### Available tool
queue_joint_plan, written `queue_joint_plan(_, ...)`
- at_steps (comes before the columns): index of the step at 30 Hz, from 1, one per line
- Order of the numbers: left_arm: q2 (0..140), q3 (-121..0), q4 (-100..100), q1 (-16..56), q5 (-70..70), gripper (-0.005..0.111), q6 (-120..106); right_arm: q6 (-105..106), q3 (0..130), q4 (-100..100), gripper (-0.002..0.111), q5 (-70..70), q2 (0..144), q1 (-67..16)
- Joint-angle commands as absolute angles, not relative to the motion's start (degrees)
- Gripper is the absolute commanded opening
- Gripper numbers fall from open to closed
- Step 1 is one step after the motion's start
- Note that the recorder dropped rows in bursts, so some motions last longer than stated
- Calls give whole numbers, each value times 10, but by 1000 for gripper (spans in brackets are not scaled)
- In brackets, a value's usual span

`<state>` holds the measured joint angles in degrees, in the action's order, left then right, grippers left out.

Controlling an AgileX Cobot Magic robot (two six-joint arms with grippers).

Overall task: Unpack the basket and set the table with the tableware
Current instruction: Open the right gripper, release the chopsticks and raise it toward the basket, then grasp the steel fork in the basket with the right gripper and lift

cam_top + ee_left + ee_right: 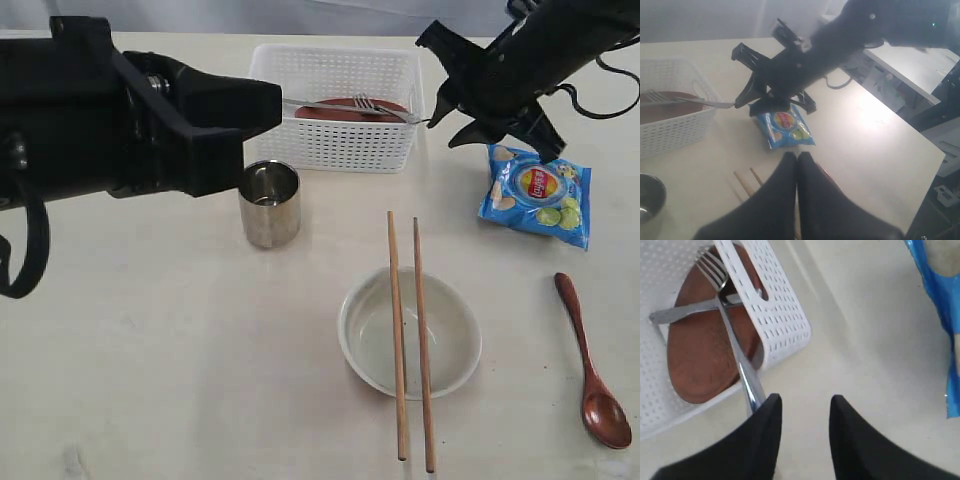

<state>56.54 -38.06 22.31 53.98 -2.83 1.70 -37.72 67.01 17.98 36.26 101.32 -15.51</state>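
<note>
Basket (340, 150): white, perforated, standing at the far side of the table (150, 350), upright. Inside it lies the brown round plate (700, 355), flat on the floor of the basket. The steel knife (685, 314) rests across the plate. The steel fork (732, 335) crosses over the knife with its tines inside the basket, and its handle runs out over the basket's rim toward the right gripper (805, 402).

Right gripper: jaws stand apart, with bare tabletop visible in the gap between them. The end of the fork handle meets one finger from the side and is lost behind it; nothing sits between the jaws. The gripper hangs just beside the basket's right end, above the blue chips bag (535, 195), which lies flat on the table.

Left gripper (797, 157): fingers pressed together, nothing between them. In the exterior view it hangs over the table beside the basket's left end, above the steel cup (269, 203).

Items set out on the table: the steel cup, upright, in front of the basket's left corner. The off-white bowl (450, 330), upright, stands nearer the camera. Two wooden chopsticks (397, 340) lie side by side across the bowl's rim, both ends overhanging. The reddish-brown wooden spoon (584, 350) lies flat to the right of the bowl, apart from it, in front of the chips bag.
</note>
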Motion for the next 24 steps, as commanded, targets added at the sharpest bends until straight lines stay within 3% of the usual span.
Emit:
queue_joint_plan(1, 560, -377, 227, 539, -31, 0, 19, -377, 666, 217, 32, 324, 1010, -155)
queue_joint_plan(24, 560, -377, 227, 539, -31, 0, 19, -377, 666, 238, 31, 300, 1032, -162)
